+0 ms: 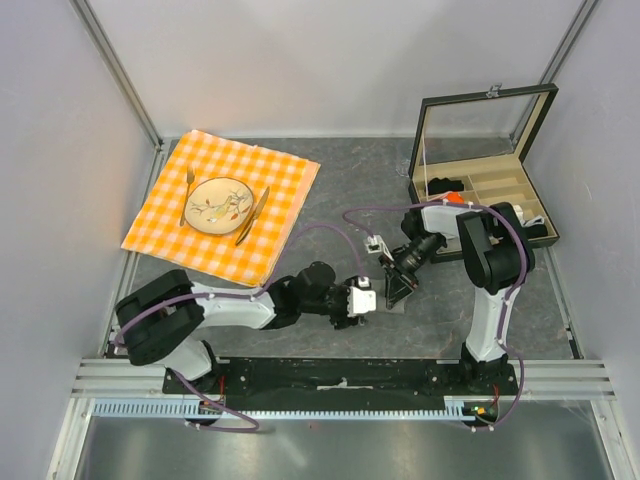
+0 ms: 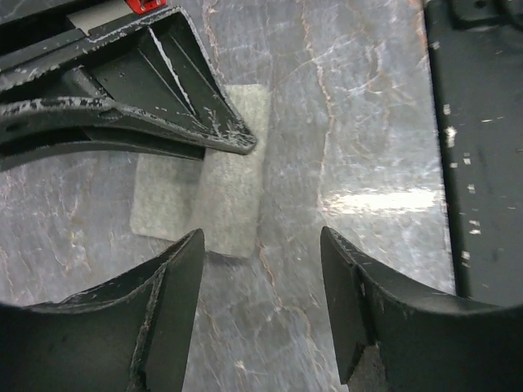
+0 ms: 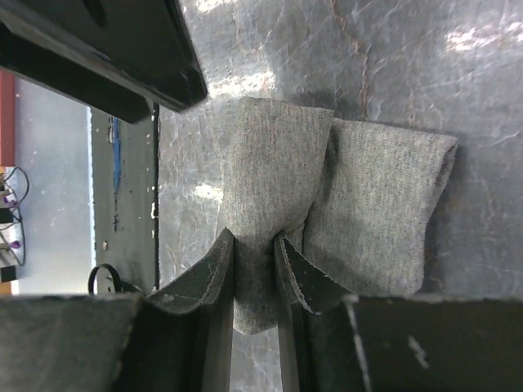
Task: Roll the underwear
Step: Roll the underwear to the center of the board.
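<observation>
**Between the arms: underwear point(image 3: 368, 196) pinched**

On the grey table point(image 2: 368, 122), the right gripper point(image 3: 255, 241) pinches a raised fold of the folded garment; the left gripper point(image 2: 261, 237) hangs just beside it, jaws spread, empty.

No legible text or markings

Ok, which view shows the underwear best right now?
Right wrist: the underwear sits close up, a fold pinched by the right gripper. Left wrist shows a flat part partly behind that gripper; the top view barely shows it.
</observation>
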Motion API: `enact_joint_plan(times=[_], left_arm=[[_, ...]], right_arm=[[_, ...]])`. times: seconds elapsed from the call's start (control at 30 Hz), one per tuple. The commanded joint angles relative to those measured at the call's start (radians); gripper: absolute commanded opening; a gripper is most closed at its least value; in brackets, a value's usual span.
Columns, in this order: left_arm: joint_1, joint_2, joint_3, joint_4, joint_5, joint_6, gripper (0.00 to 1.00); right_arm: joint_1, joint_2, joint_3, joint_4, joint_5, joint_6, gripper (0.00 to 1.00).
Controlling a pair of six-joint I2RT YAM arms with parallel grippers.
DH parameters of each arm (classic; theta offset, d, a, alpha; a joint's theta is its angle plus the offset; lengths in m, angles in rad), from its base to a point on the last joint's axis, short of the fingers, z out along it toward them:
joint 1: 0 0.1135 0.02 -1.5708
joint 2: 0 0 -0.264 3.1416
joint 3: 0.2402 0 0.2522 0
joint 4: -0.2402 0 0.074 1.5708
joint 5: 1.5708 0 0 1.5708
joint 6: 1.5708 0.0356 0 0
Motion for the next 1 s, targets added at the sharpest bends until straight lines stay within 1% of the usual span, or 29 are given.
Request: enact_joint_plan(times=[0.0,0.2,0.23,0.33,0.37,0.43,0.47,0.53,0.57,0.6,0.77,0.87,0.97], left_arm=[[-0.036,0.087,0.092,-0.05,-0.126,0.173,0.66],[-0.052,0.187,0.173,-0.086,-0.137,0.183,0.65],[-0.053,0.202,0.193,-0.098,-0.145,0.184,0.65],[-0.053,0.248,0.233,-0.118,-0.177,0.183,0.58],[-0.053,0.268,0.242,-0.141,-0.18,0.186,0.5],[-0.053,0.289,0.279,-0.178,-0.181,0.18,0.39],[-0.052,0.309,0.292,-0.219,-0.178,0.176,0.28],[-0.05,0.326,0.321,-0.256,-0.171,0.158,0.15],[-0.049,0.331,0.327,-0.273,-0.165,0.138,0.06],[-0.046,0.339,0.333,-0.297,-0.151,0.127,0.02],[0.008,0.377,0.371,-0.389,-0.013,0.043,0.02],[0.04,0.428,0.434,-0.493,0.054,0.005,0.02],[0.068,0.481,0.5,-0.569,0.102,-0.035,0.02]], right_arm=[[-0.001,0.036,-0.004,-0.016,0.053,-0.024,0.2],[-0.001,0.035,-0.008,0.01,0.061,-0.002,0.21],[-0.001,0.035,-0.01,0.013,0.064,-0.001,0.21],[-0.003,0.025,-0.019,0.026,0.073,0.009,0.22],[-0.001,0.016,-0.022,0.03,0.074,0.01,0.23],[-0.003,0.002,-0.028,0.037,0.074,0.018,0.24],[-0.006,-0.016,-0.03,0.042,0.074,0.019,0.26],[-0.015,-0.041,-0.034,0.059,0.079,0.036,0.29],[-0.021,-0.076,-0.034,0.066,0.088,0.044,0.31],[-0.029,-0.096,-0.037,0.091,0.097,0.05,0.32],[-0.099,-0.273,-0.076,0.191,0.139,0.116,0.44],[-0.113,-0.338,-0.099,0.215,0.151,0.14,0.49],[-0.115,-0.37,-0.132,0.247,0.162,0.154,0.56]])
